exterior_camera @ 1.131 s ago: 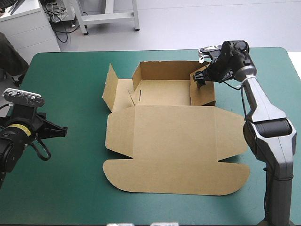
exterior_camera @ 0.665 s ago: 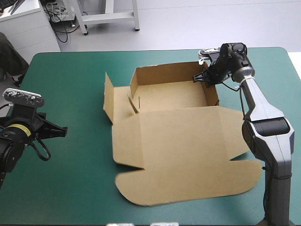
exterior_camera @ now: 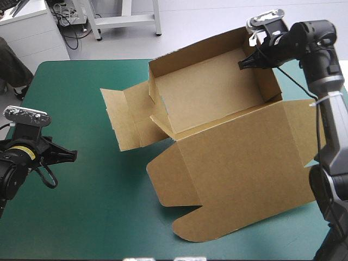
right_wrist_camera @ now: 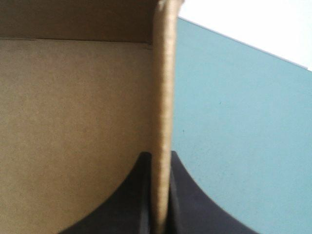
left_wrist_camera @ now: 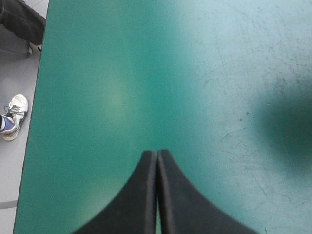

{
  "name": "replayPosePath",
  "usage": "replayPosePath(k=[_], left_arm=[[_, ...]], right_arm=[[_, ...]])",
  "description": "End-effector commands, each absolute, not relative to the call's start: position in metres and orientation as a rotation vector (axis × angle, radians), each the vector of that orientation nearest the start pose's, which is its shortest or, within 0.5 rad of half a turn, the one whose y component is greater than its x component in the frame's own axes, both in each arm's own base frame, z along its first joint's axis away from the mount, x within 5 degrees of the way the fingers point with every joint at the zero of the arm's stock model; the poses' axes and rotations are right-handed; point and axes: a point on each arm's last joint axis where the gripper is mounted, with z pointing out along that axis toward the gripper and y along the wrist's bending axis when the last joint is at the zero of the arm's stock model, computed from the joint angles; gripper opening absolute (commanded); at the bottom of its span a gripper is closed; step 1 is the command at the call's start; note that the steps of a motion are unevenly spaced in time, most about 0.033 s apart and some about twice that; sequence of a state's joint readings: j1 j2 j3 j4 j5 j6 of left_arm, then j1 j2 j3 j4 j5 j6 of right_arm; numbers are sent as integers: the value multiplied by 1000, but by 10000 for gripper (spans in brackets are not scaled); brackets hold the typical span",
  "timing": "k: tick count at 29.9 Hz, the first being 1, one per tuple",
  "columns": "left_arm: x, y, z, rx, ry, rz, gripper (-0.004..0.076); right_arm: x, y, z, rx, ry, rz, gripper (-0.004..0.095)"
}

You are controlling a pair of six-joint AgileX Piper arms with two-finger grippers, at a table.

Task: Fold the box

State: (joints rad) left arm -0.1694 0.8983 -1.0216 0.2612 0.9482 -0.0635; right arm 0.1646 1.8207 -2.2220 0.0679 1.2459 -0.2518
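High view: tilted brown box [exterior_camera: 228, 163] over scuffed teal-green cover [exterior_camera: 81, 206].

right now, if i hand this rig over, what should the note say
Right arm: jaws shut on the box, pinching its right wall.
Left arm: jaws shut, empty, over bare teal-green cover near its left edge.
Box: far end tilted up, lid open, hanging toward the near edge.
Done: back and right walls raised.
Left: the left side flap sticks out untucked; probably tuck it, then set the box down.
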Motion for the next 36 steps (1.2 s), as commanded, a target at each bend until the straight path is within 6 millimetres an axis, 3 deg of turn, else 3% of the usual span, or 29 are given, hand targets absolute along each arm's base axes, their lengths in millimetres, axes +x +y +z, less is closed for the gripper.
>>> replayPosePath(k=[1, 6, 10, 13, 21, 31, 36], left_arm=[[162, -7, 394, 174, 2218, 210, -32], [162, -7, 394, 140, 2224, 194, -32], [162, -7, 394, 139, 2224, 191, -32], [162, -8, 393, 135, 2226, 181, -32], [167, -12, 400, 117, 2134, 113, -32], [171, -36, 414, 161, 1961, -226, -7], [186, -43, 398, 206, 2023, -261, -7]], right_arm=[[323, 53, 522, -440, 2105, 32, -23], [275, 18, 554, -369, 1998, 114, -24], [250, -12, 559, -305, 1947, 231, -24], [236, -24, 555, -282, 1915, 308, -24], [222, -21, 537, -281, 1932, 389, -24], [206, -11, 519, -332, 1933, 449, -24], [204, -9, 517, -339, 1932, 457, -24]])
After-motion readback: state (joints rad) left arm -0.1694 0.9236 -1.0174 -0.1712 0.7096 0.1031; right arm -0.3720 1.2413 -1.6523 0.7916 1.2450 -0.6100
